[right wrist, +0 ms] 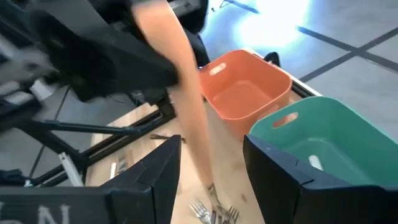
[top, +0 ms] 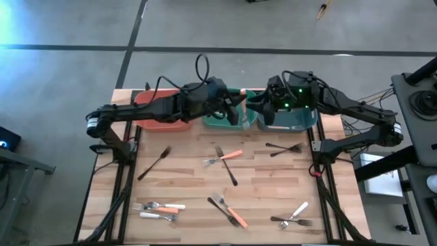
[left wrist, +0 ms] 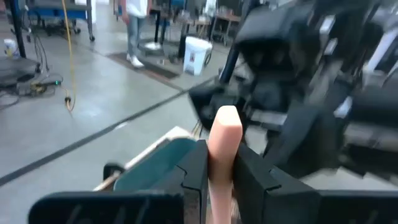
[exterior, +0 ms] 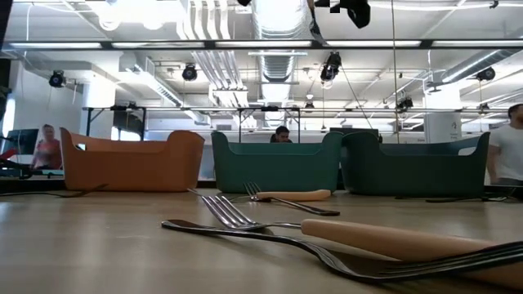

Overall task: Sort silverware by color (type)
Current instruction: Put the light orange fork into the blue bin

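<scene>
A: Where is the fork in hand?

B: An orange-handled fork (left wrist: pixel 224 155) is pinched between the fingers of the left tool (top: pixel 235 102). It is held above the far edge of the bench (top: pixel 184 178), over the green bin (top: pixel 225 117), tines pointing down.

A: And the right tool (top: pixel 263 104)?

B: Its fingers are spread and hold nothing. It faces the left tool, just beside the held fork, above the gap between the green bin and the teal bin (top: pixel 290 119). This reads as a possible hand-over, but that is a judgement only.

A: What remains on the bench?

B: About a dozen loose forks (top: pixel 225 158): black, white and orange handles mixed, in small crossed groups. One cluster (top: pixel 158 208) lies near the front left, one pair (top: pixel 295 216) at the front right, and two crossed black forks (top: pixel 283 147) near the teal bin.

A: What is sorted so far?

B: The orange bin (right wrist: pixel 245 90) looks empty in the right wrist view. The green bin seems to hold a pale item; the teal bin's contents are hidden. The task is judged to be at an early stage.
</scene>
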Controlling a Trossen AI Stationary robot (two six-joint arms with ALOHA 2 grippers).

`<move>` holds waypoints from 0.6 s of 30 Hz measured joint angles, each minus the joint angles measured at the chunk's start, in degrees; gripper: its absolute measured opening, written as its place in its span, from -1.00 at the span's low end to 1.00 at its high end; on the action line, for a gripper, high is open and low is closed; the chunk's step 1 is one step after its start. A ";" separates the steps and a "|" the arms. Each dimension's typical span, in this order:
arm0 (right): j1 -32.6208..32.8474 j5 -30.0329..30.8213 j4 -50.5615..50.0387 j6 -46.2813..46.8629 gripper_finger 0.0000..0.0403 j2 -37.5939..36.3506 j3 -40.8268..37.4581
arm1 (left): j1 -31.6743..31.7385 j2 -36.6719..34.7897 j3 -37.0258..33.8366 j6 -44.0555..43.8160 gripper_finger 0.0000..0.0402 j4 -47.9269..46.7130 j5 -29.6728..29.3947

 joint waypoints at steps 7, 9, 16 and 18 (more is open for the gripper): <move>0.01 -0.06 2.43 -0.66 -0.18 0.94 0.00 | 0.03 4.70 6.87 1.86 -0.83 -1.40 1.73; 0.00 -0.08 2.76 -0.94 -0.19 1.22 0.00 | 0.03 5.99 9.37 2.06 -0.83 -3.48 1.86; 0.00 -0.03 2.26 -1.01 -0.42 0.73 0.02 | 0.03 9.39 17.44 4.71 -0.83 -13.11 0.13; 0.00 -0.05 2.22 -1.04 -0.52 0.46 0.02 | 0.03 9.49 18.82 5.14 -0.83 -13.84 0.11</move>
